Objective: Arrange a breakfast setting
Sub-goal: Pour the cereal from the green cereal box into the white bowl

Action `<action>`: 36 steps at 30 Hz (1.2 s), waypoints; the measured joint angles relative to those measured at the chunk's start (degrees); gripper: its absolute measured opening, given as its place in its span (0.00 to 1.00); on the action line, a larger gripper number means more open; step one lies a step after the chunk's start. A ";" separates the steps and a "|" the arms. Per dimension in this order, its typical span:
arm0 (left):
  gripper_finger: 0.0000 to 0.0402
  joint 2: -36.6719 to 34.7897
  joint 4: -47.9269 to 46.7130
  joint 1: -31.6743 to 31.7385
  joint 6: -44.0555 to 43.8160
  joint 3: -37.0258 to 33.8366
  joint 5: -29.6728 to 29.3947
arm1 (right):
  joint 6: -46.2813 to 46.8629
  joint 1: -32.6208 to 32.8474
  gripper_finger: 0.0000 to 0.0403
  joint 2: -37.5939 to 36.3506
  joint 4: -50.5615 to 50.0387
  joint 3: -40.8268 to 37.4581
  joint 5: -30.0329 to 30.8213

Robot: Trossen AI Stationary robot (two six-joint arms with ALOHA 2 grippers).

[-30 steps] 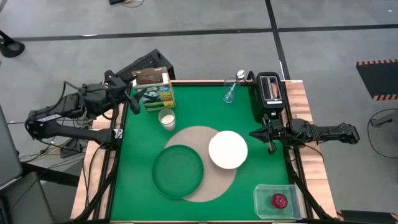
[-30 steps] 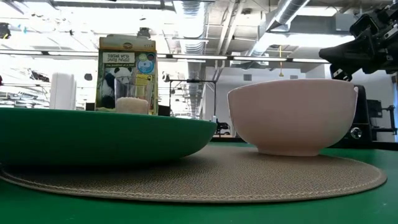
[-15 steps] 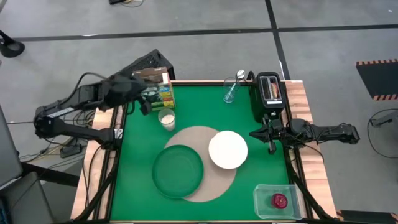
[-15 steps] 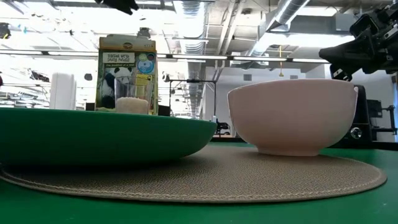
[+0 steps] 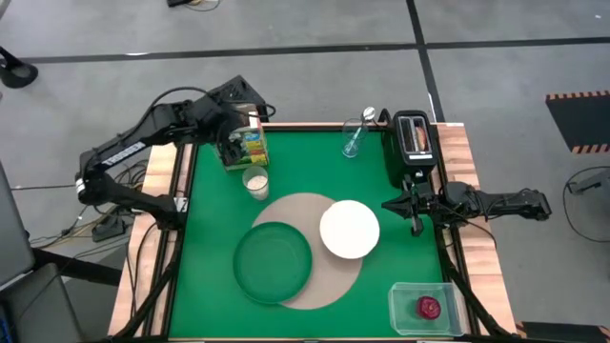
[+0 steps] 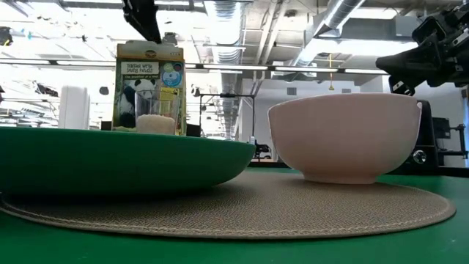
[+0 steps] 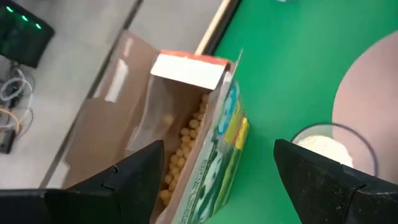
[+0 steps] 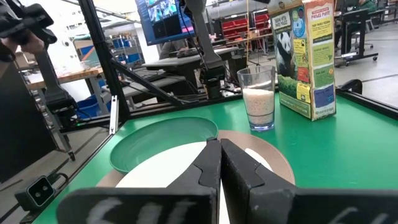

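Now hovering above the open cereal box at the far left, left gripper spread wide; right gripper, fingers pinched together, beside the white bowl.

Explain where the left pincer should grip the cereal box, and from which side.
Judging by its pose, grip the cereal box across its two broad printed faces near the top, coming from above. It stands upright with flaps open, and the left pincer hovers over it, fingers spread wide.

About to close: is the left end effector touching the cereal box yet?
Apart. Left wrist view: open left end effector straddles the cereal box, green gap beside the right finger only.
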 joint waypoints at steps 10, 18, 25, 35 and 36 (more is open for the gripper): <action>0.72 5.70 -1.44 5.20 3.12 0.00 1.10 | -0.02 0.00 0.08 0.00 0.00 0.00 0.00; 0.72 11.43 -4.83 6.33 4.48 0.00 1.46 | -0.02 0.00 0.08 0.00 0.00 0.00 0.00; 0.52 16.07 -4.79 6.32 6.69 0.00 -2.83 | -0.02 0.00 0.08 0.00 0.02 -0.02 0.00; 0.03 16.68 -5.11 6.30 6.56 -0.07 -2.34 | -0.02 0.01 0.08 0.00 0.01 -0.01 0.00; 0.03 16.63 -5.13 6.30 6.46 -0.07 -2.69 | -0.02 0.01 0.08 0.00 0.01 0.00 0.00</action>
